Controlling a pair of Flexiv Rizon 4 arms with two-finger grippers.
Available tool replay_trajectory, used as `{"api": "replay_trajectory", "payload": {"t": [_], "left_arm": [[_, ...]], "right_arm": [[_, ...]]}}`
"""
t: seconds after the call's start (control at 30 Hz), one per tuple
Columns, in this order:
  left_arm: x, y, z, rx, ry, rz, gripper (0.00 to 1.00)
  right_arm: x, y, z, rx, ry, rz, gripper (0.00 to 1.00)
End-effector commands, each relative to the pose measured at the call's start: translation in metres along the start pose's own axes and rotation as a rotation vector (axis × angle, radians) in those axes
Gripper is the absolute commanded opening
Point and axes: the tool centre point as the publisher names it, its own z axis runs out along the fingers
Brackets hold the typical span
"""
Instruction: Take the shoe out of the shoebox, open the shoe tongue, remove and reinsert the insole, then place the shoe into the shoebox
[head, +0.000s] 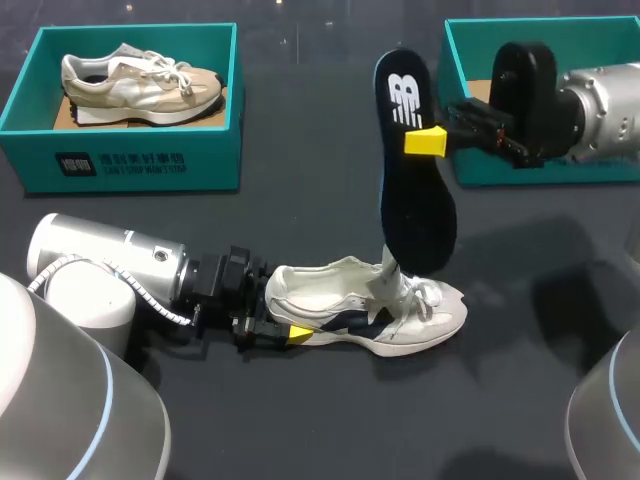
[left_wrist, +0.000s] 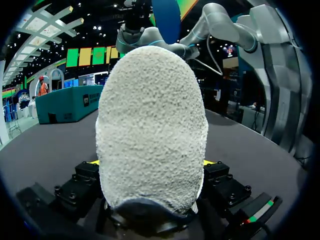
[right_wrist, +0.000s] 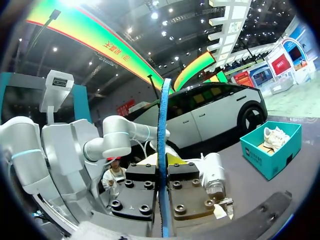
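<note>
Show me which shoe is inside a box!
The beige shoe, in the teal shoebox at the far left. The white-and-navy shoe lies out on the table, its heel in the left gripper.

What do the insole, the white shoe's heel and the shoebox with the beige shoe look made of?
Insole: likely foam, matte black face, thin blue edge in the right wrist view. Shoe heel: pale nubby fabric or suede, pebbled grain in the left wrist view. Shoebox: probably cardboard, matte teal, flat straight walls.
</note>
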Motion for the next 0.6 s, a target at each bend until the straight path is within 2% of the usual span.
{"api": "replay_trajectory", "payload": {"t": [0.03,0.17,0.23,0.43,0.5,0.6], "left_arm": [[0.0,0.001,0.002,-0.002,-0.001,0.0,0.0],[0.0,0.001,0.002,-0.002,-0.001,0.0,0.0],[0.0,0.001,0.002,-0.002,-0.001,0.0,0.0],[0.0,0.001,0.002,-0.002,-0.001,0.0,0.0],[0.0,0.001,0.002,-0.002,-0.001,0.0,0.0],[0.0,0.001,0.002,-0.002,-0.001,0.0,0.0]], "right_arm": [[0.011,-0.002,0.0,-0.003,-0.242,0.0,0.0],[0.011,-0.002,0.0,-0.003,-0.242,0.0,0.0],[0.014,-0.006,-0.003,-0.011,-0.28,-0.002,0.0],[0.032,-0.019,-0.011,-0.085,-0.312,-0.034,0.0],[0.038,-0.023,-0.015,-0.135,-0.326,-0.052,0.0],[0.038,-0.023,-0.015,-0.135,-0.326,-0.052,0.0]]}}
